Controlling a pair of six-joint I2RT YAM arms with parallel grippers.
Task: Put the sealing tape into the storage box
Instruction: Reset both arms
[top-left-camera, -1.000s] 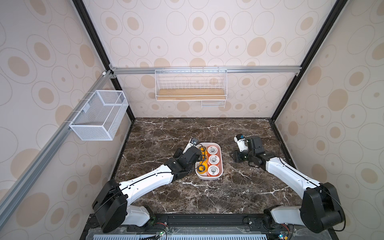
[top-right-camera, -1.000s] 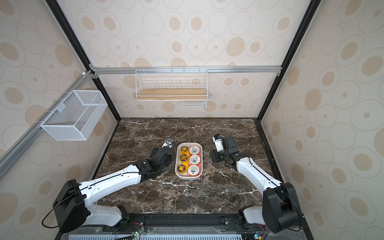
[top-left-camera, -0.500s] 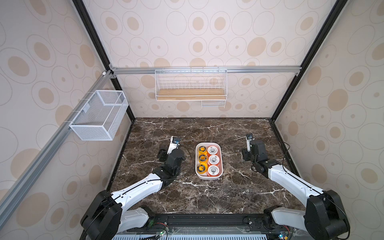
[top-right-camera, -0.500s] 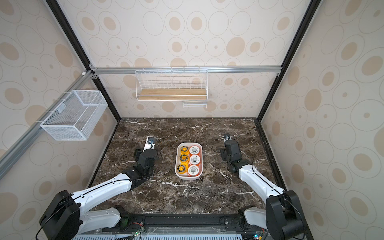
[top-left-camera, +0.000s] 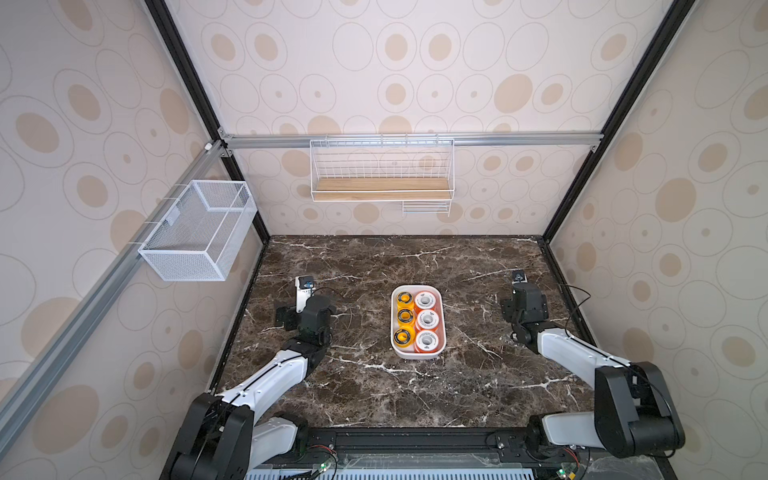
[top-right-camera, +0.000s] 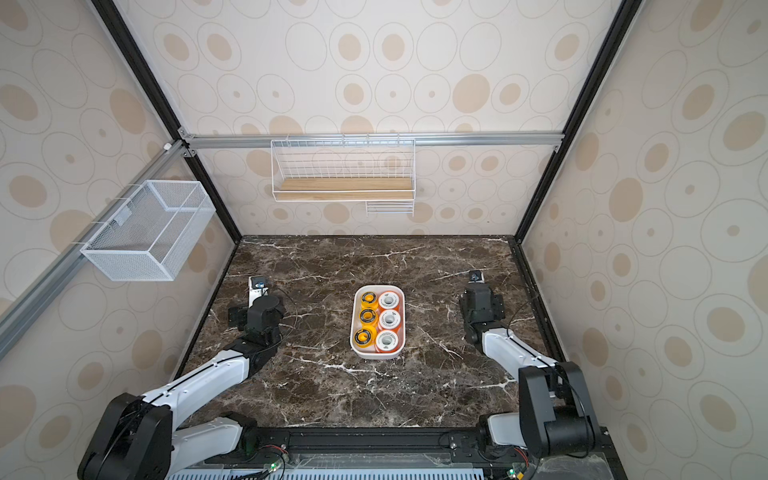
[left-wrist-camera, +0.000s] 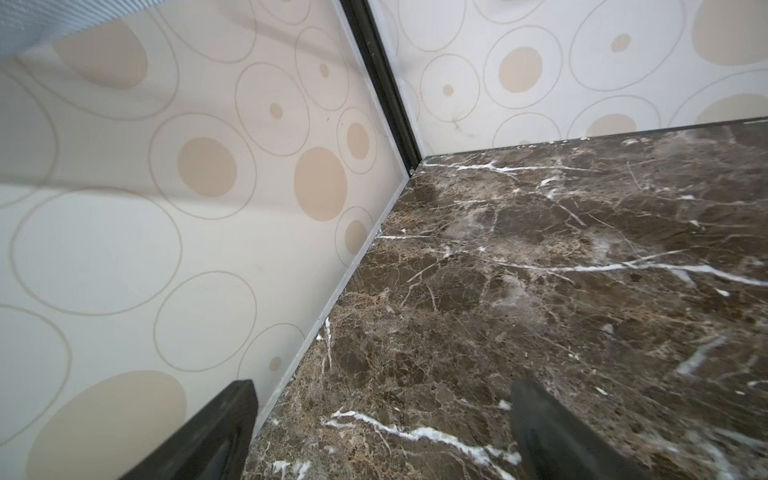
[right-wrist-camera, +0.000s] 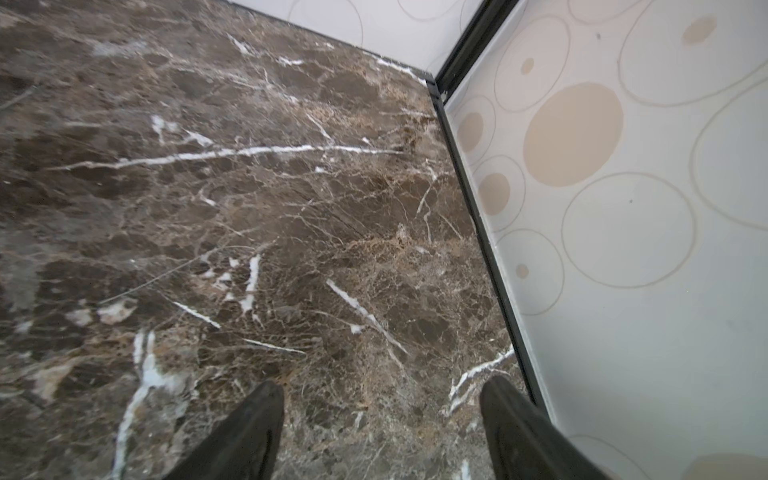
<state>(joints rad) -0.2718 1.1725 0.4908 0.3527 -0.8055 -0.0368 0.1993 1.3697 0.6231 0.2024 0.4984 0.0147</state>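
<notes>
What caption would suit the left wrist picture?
Left gripper, jaws wide apart and empty, above the dark marble table near the spotted wall.

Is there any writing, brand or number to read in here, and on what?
No text here is readable.
White labels on the orange tape spools: faint print around the hole, too small to read.
Dark rings on the yellow tape spools: too small to tell.
The white box, wire basket and wire shelf: no writing visible.
</notes>
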